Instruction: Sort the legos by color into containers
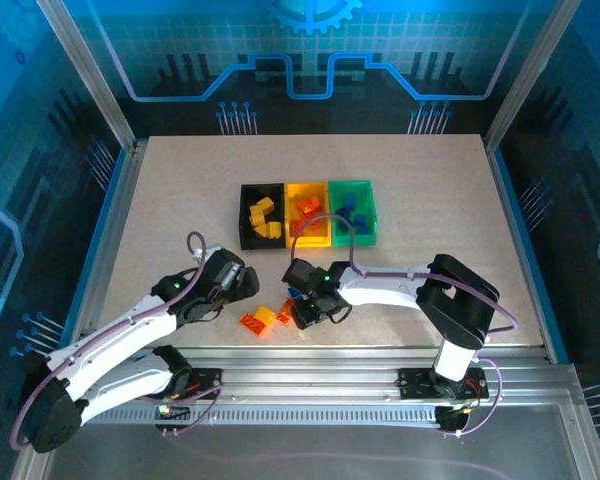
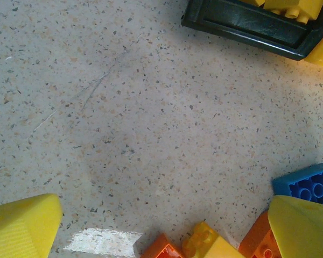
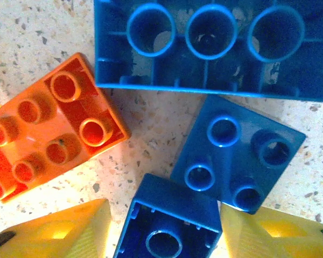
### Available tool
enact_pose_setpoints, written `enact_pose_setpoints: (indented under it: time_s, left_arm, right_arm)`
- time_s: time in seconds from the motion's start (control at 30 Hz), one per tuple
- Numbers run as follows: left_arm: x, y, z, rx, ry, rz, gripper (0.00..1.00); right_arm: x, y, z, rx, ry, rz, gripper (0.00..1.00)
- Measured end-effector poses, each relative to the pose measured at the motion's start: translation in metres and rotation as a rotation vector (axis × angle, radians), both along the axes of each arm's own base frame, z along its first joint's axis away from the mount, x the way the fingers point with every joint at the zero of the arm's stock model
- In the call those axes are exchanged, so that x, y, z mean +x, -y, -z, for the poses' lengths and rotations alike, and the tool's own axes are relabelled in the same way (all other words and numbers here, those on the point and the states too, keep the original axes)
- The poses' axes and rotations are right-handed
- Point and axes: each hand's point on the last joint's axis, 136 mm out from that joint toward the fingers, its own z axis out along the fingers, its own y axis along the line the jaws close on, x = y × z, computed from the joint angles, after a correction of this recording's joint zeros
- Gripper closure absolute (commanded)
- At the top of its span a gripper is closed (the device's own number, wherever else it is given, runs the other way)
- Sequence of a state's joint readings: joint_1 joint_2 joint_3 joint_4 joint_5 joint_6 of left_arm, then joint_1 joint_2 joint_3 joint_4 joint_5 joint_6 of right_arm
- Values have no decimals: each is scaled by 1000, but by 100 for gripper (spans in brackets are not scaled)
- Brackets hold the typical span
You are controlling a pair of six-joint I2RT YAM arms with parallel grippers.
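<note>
The containers stand joined in a row: black (image 1: 250,232) holding yellow legos, yellow (image 1: 308,238) holding orange ones, green (image 1: 368,218) holding blue ones. Loose legos lie near the front: orange (image 1: 251,322), yellow (image 1: 266,316) and blue (image 1: 295,293). My right gripper (image 1: 308,310) is down among them. Its yellow fingers (image 3: 59,231) are closing around a small upturned blue lego (image 3: 169,226). Beside it lie a flat blue lego (image 3: 237,156), a long blue lego (image 3: 215,48) and an orange lego (image 3: 48,129). My left gripper (image 2: 166,204) hangs open over bare table, with a yellow lego (image 2: 204,242) at its near edge.
The black bin's corner (image 2: 247,27) shows at the left wrist view's upper right. A blue lego (image 2: 307,185) and an orange lego (image 2: 261,244) lie by the left gripper's right finger. Metal rails border the table (image 1: 180,180) on both sides.
</note>
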State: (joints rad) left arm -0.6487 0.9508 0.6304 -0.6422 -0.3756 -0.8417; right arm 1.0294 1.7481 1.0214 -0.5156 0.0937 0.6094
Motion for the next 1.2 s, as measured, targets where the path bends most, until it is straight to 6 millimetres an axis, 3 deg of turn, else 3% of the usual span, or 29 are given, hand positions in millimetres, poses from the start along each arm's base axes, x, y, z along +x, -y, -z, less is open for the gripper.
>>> enact_pose_setpoints:
  time_s: [0.13, 0.3, 0.43, 0.53, 0.7, 0.87, 0.93, 1.03, 1.13, 1.2]
  left_arm:
    - [-2, 0, 4, -4, -9, -4, 1]
    - [-2, -1, 5, -8, -11, -12, 1]
    - [0, 1, 4, -20, -7, -12, 1]
    - [1, 2, 3, -24, -3, -12, 1]
    - [1, 1, 3, -28, -2, -16, 1]
    - [1, 1, 3, -29, -2, -18, 1]
    - [1, 2, 3, -34, -6, -15, 1]
    - [1, 2, 3, -39, -11, -15, 1]
    - [0, 3, 4, -46, -15, -14, 1]
    - [0, 3, 4, -51, -19, -12, 1]
  right_arm:
    - [2, 3, 0, -16, 11, 5, 59]
    - [4, 7, -1, -11, 27, 17, 66]
    - [2, 30, -8, -5, 39, 50, 67]
    - [14, 48, -27, 23, 71, 104, 67]
    - [72, 70, -82, 105, 194, 234, 65]
    - [161, 85, -135, 165, 328, 390, 66]
    - [196, 91, -137, 156, 344, 446, 66]
    - [236, 101, -119, 114, 334, 509, 65]
    - [257, 113, -93, 58, 294, 557, 60]
    - [264, 119, -80, 32, 266, 581, 48]
